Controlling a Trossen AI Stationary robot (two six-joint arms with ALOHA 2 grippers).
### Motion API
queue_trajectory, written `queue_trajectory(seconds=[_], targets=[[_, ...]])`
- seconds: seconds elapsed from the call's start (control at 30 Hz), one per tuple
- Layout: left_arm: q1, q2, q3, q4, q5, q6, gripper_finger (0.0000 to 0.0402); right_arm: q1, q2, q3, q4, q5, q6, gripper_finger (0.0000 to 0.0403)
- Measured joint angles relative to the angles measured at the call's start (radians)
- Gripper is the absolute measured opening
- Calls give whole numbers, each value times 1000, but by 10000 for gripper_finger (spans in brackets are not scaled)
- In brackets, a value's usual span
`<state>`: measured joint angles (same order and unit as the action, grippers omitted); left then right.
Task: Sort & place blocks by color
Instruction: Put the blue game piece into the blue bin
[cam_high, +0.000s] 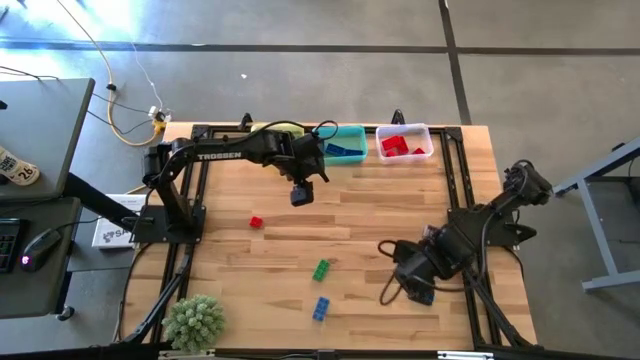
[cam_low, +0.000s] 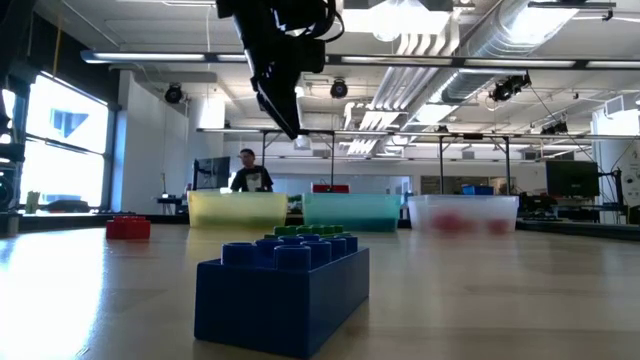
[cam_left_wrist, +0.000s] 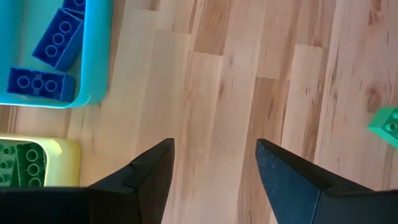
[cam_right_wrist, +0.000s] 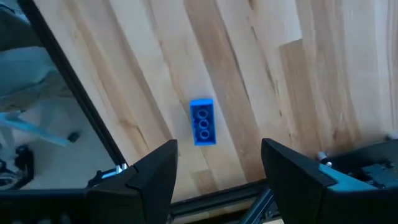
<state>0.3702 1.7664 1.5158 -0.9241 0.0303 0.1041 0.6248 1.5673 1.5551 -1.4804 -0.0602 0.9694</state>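
Hovering above the wooden bench (cam_high: 360, 230), the left tool (cam_high: 301, 194) hangs just in front of the row of bins with its two dark fingers (cam_left_wrist: 146, 177) spread and nothing between them; only bare planks show in the gap. In its wrist view the teal bin (cam_left_wrist: 96, 50) holds blue blocks (cam_left_wrist: 57, 38), and the yellow bin (cam_left_wrist: 65, 152) beside it holds green blocks (cam_left_wrist: 22, 163). From above, the three bins stand side by side along the far edge of the bench: yellow, then teal, then the clear bin (cam_high: 428, 140) with red blocks (cam_high: 396, 146) inside. Four blocks lie loose on the bench, well apart from one another: a red block (cam_high: 256, 222) toward the left arm's side, a green block (cam_high: 321, 269) near the middle, a blue block under the right tool, and another blue block (cam_high: 321, 309) close to the near edge. In the low view that blue block fills the foreground, with the green one just behind it. The right tool (cam_high: 412, 275) hovers well above the near right part of the bench, its fingers (cam_right_wrist: 149, 180) also spread and empty; its wrist view looks past them at the loose blue block below it, lying flat near the bench's edge rail. A small green plant (cam_high: 194, 322) stands at the near left corner. Beyond the bench, a person (cam_low: 249, 171) shows in the room.
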Motion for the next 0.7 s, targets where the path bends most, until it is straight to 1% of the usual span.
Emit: queue_trajectory(seconds=[0.1,0.37,0.7], targets=[[0,0,0,2,0,-21,214,46,0,0,1,12,23,218],[0,0,0,5,0,-52,214,155,0,0,3,109,121,218],[0,0,0,6,0,-75,214,221,15,0,-17,207,151,218]])
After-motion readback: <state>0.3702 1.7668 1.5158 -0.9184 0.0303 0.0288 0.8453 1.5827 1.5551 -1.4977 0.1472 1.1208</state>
